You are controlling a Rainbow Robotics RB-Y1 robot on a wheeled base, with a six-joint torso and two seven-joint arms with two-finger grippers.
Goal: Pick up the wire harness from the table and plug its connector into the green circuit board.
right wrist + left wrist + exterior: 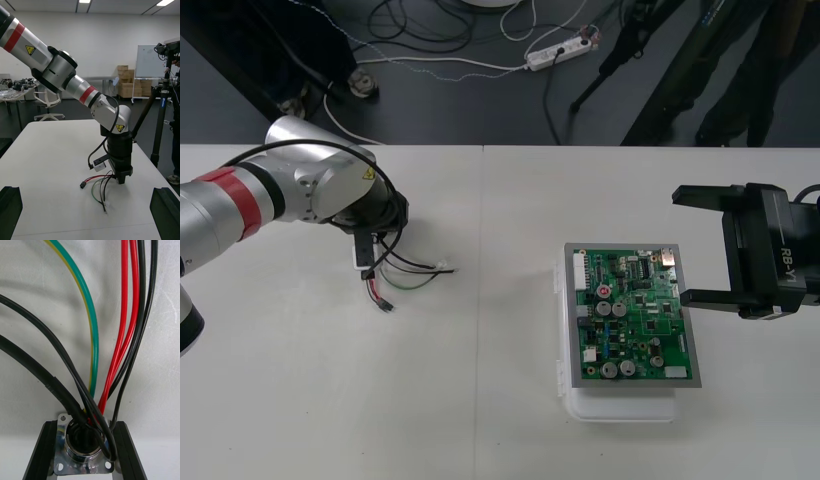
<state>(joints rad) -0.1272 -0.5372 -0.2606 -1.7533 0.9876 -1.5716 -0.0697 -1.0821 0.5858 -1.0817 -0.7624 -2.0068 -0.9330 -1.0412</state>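
Front view: left fingers point(41, 450) tight on harness socket point(82, 442) over pale table point(480, 400), right fingers point(700, 195) apart beside board point(635, 315).

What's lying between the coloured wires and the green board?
Nothing: the front view shows bare light table between the red, black and green wire harness and the green circuit board.
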